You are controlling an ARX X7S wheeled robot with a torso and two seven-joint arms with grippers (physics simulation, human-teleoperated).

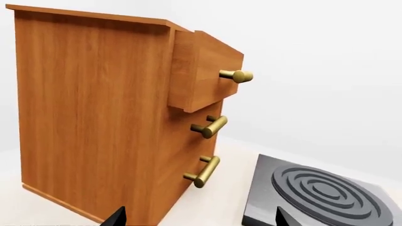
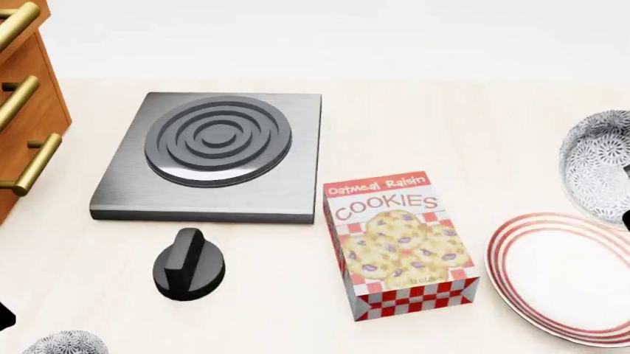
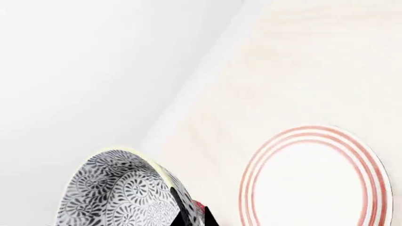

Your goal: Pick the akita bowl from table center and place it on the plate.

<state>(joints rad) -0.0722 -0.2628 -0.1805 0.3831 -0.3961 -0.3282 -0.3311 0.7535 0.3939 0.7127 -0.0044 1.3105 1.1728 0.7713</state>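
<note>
On the pale table (image 2: 295, 310), a second patterned bowl (image 2: 64, 344) is peeking in at the near left edge of the head view, beside a dark sliver that may be part of the left arm. Just beyond, a black knob (image 2: 189, 264) is standing upright, and a cookie box (image 2: 399, 243) is lying flat near the centre. To the box's right, the plate (image 2: 566, 276) is resting on the table, its red rings running off the view's right edge.

Further back on the right, the akita bowl (image 2: 598, 162) is hanging tilted just beyond the plate's far rim, not on the plate. In the right wrist view the right gripper (image 3: 191, 214) is pinching the bowl's rim (image 3: 160, 174), one dark finger (image 3: 185, 207) lying inside the patterned wall, with the plate (image 3: 314, 181) lying apart from it on the table.

Behind the knob, a grey hot plate (image 2: 212, 155) is sitting with its ringed burner up. At far left, a wooden drawer cabinet (image 2: 25, 110) with brass handles is standing beside it. In the left wrist view, the left gripper's (image 1: 197, 221) dark fingertips (image 1: 116, 217) are showing spread apart, holding nothing, facing the cabinet (image 1: 94, 117), whose top drawer (image 1: 204, 70) is sitting pulled out.
</note>
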